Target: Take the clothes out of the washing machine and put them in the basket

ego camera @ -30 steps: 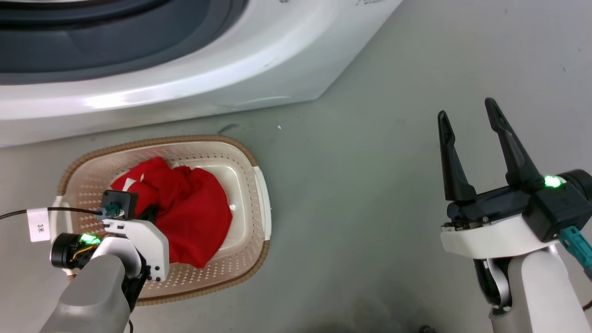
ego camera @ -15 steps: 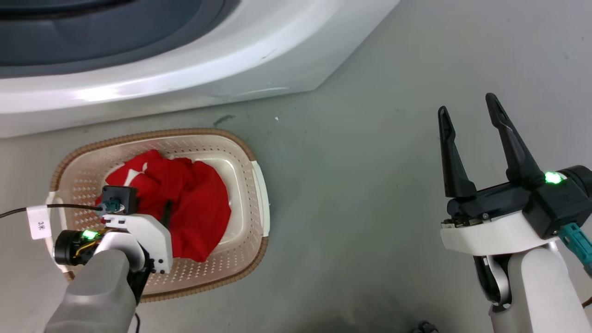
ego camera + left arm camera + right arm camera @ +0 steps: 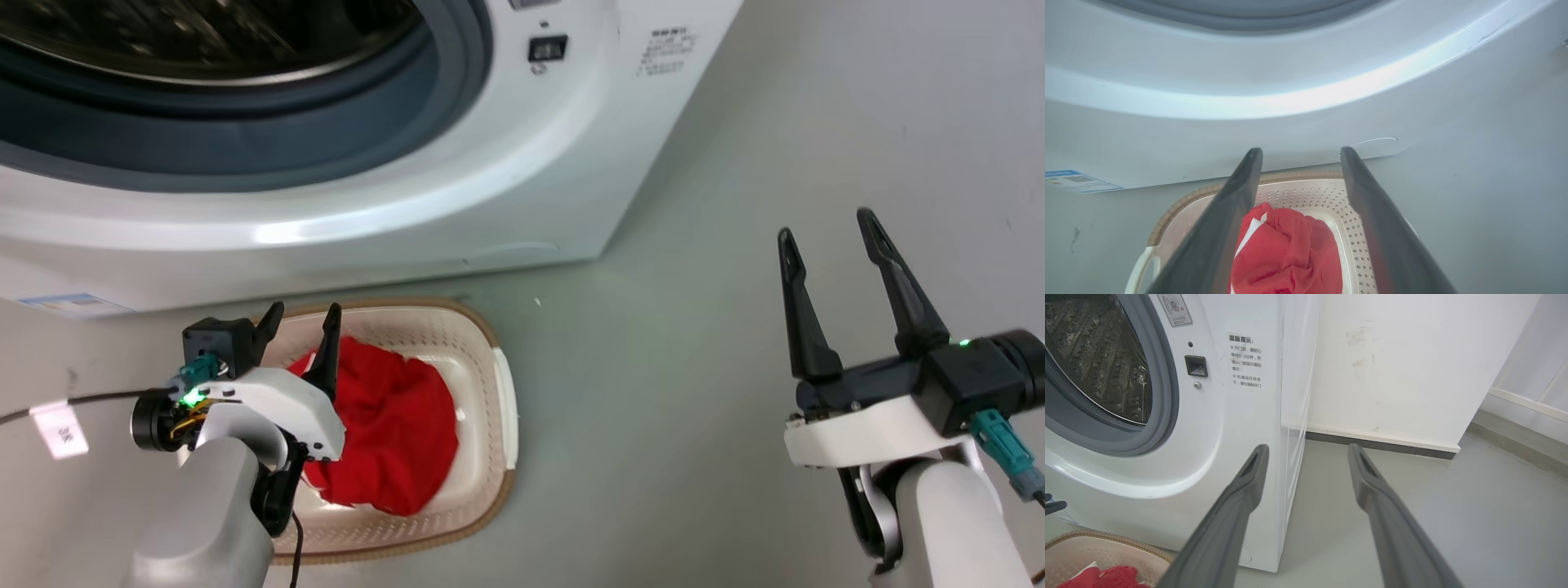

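Since half a second ago the left gripper (image 3: 305,309) has lifted off the clothes and out of the basket, and its fingers (image 3: 1224,228) now stand spread and empty. The head camera has tilted up too, so the washer's and basket's slide down the picture is the camera's doing, not theirs.

The washer (image 3: 457,188) is a big, glossy white box just ahead of the left gripper's tips. Its grey rubber ring (image 3: 351,122) frames a perforated steel drum (image 3: 204,33). The part of the drum on show is bare. The rest is out of frame, so I cannot tell whether anything is left inside.

The floor (image 3: 653,367) is smooth and grey under both grippers.

The basket (image 3: 482,498) sits on the floor right below the left gripper, near the washer's foot. It was probably parked there to keep the carry from the door short. It is a cream plastic rounded rectangle, punched with small holes, and it has a brown woven-look rim.

The clothes (image 3: 400,433) lie inside the basket, beneath the left gripper and clear of it. They form a soft, crumpled red heap with a flash of white trim. I cannot tell whether it is one garment or two. The drop looks finished.

The right gripper (image 3: 824,224) hangs over bare floor, well apart from the basket. Its long, dark, tapered fingers are parted around nothing, and it is probably just keeping out of the way.
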